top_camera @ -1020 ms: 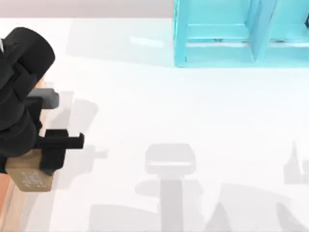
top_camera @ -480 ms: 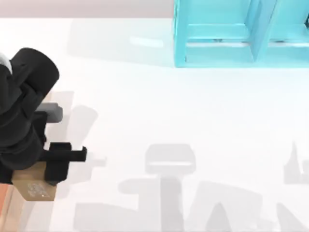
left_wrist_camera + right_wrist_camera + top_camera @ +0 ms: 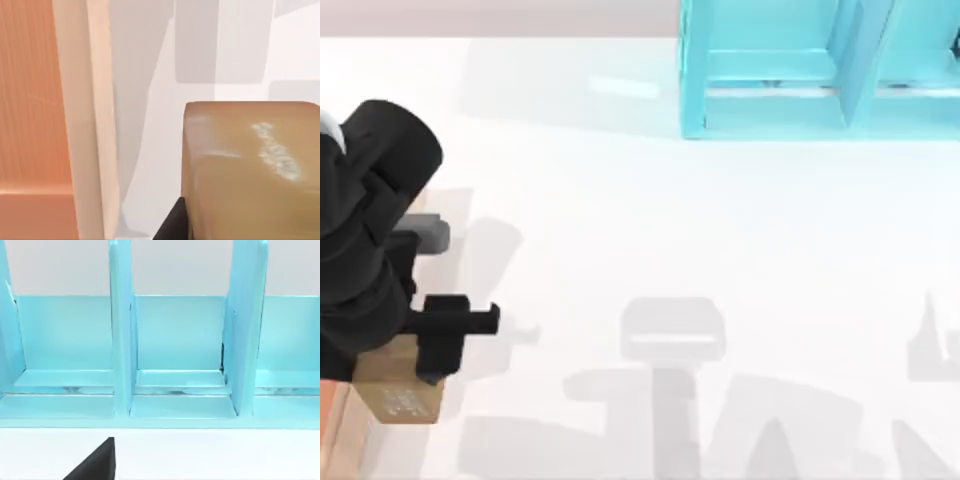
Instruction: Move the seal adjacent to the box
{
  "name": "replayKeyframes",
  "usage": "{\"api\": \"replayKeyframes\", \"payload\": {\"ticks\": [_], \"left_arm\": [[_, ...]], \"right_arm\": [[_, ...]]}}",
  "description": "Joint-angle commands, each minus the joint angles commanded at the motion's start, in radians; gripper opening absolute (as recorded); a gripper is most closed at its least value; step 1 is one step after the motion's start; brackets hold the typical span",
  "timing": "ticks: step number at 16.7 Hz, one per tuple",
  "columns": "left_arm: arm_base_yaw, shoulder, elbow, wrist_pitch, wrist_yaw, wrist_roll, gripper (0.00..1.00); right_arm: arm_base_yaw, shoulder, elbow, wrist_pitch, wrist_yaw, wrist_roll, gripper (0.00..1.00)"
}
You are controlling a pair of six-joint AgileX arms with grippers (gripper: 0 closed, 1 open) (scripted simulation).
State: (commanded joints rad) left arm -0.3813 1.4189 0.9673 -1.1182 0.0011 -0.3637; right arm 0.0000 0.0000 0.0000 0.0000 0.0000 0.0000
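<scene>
Seal held at the table's left edge, beside the box.
My left gripper had its fingers closed on the seal, which sat just beside the box rim, a narrow strip of white table between them; the right gripper's fingers I couldn't tell.

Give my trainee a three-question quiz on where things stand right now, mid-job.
1. True or false: the seal sits inside the box.
2. Which side of the table is the left gripper working at? A) left B) right C) centre
3. Fill in: the blue shelf unit stands at the table's far ____ side.

Key: 1 false, it is outside the box's rim, with bare table between them. 2 A. 3 right.
</scene>
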Motion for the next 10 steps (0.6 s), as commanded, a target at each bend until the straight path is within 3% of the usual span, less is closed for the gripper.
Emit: {"api": "replayKeyframes", "payload": {"ticks": [4, 10], "left_arm": [[0.0, 0.0, 0.0, 0.0, 0.0, 0.0, 0.98], [0.0, 0.0, 0.0, 0.0, 0.0, 0.0, 1.0]], "right_arm": [[0.0, 0.0, 0.0, 0.0, 0.0, 0.0, 1.0], [0.0, 0.0, 0.0, 0.0, 0.0, 0.0, 1.0]]}}
